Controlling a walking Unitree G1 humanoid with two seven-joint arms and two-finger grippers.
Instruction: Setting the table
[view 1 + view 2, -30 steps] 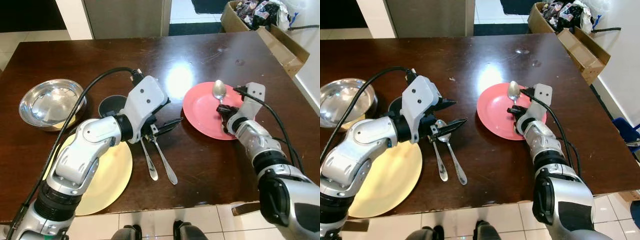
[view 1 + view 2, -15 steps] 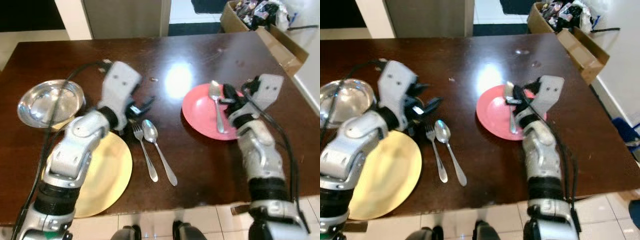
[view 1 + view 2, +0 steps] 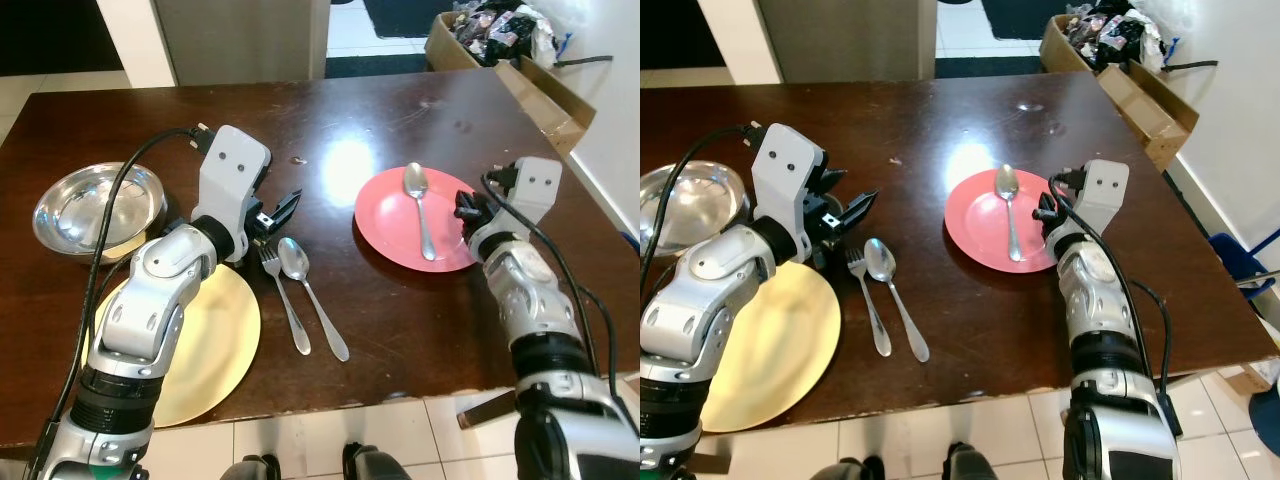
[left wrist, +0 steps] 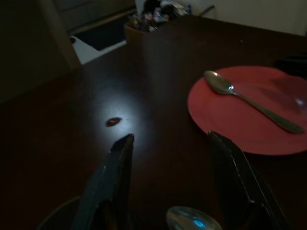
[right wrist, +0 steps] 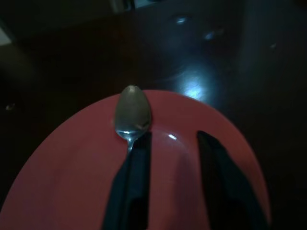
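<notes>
Surface: dark brown glossy table (image 3: 400,310), a bright glare patch at mid-table; pale tiled floor (image 3: 330,445) along its near edge.

Far left: steel bowl (image 3: 85,205), resting on the table.

Near left: yellow plate (image 3: 215,345), partly under the left arm.

Left of centre: left gripper (image 3: 278,208), fingers apart and holding nothing, poised just above the table beside the cutlery heads. A black cup sits partly hidden under it; its rim edge shows in the left wrist view.

Centre: fork (image 3: 283,300) and spoon (image 3: 312,298), side by side on the table just right of the yellow plate, handles toward the near edge.

Right of centre: red plate (image 3: 390,225), with a second spoon (image 3: 420,205) lying on it, bowl toward the far side.

Right: right gripper (image 5: 170,148), fingers parted, empty, over the red plate's right edge, near the spoon handle.

Far right corner: open cardboard box (image 3: 520,70) with dark clutter, on the floor against a white wall (image 3: 615,110).

Far side: grey cabinet front (image 3: 240,40) and an open doorway beyond.
</notes>
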